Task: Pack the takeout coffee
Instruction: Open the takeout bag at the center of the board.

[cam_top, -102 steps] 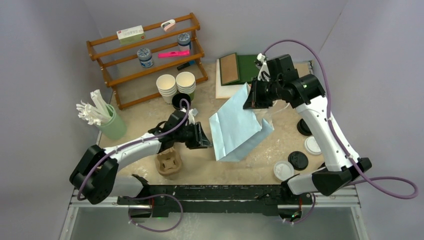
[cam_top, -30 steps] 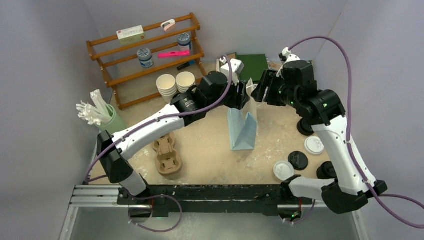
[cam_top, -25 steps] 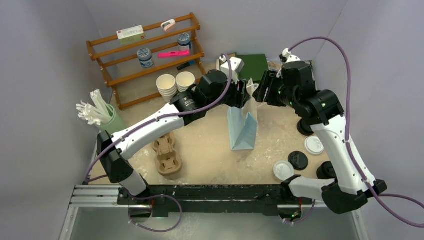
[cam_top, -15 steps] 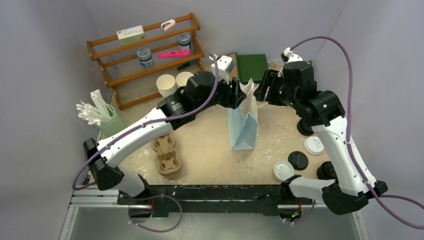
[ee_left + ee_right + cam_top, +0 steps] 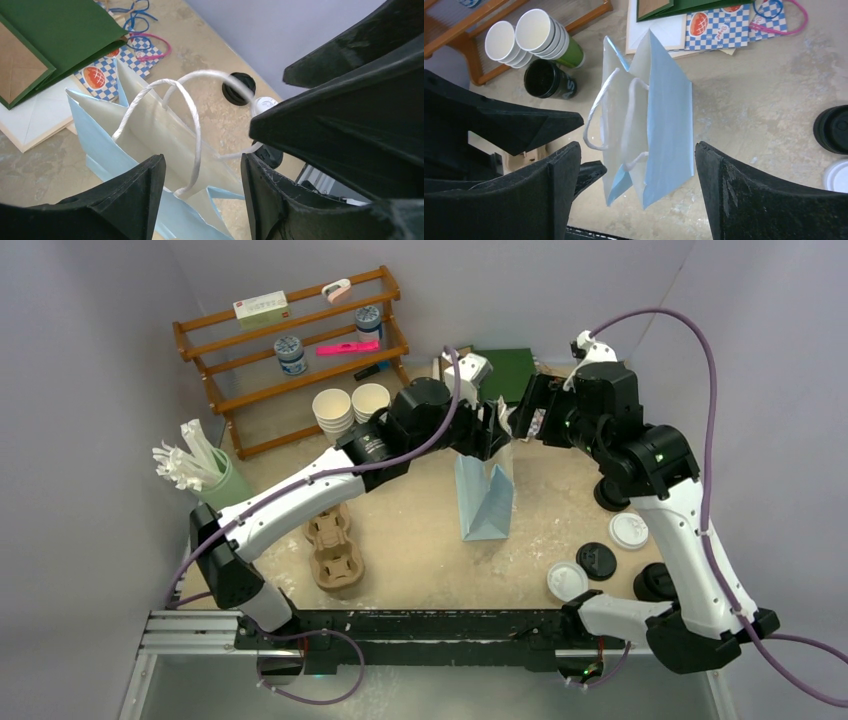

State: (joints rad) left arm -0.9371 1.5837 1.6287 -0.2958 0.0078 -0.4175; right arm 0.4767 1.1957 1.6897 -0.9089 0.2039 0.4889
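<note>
Upright blue bag, mouth open

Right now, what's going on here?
Both arms are at the top of the upright blue bag. The left gripper is open with a rope handle between its jaws; the right gripper hangs open above the bag. The loose lids sit on the table to its right, not yet packed.

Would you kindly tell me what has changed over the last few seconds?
The blue paper bag, lying slanted between the arms, has been stood upright. The left tool swung from beside the cup carrier up to the bag's handles; the right tool opened and drew back slightly. Carrier, stacked cups, lids and shelf stayed put.
</note>
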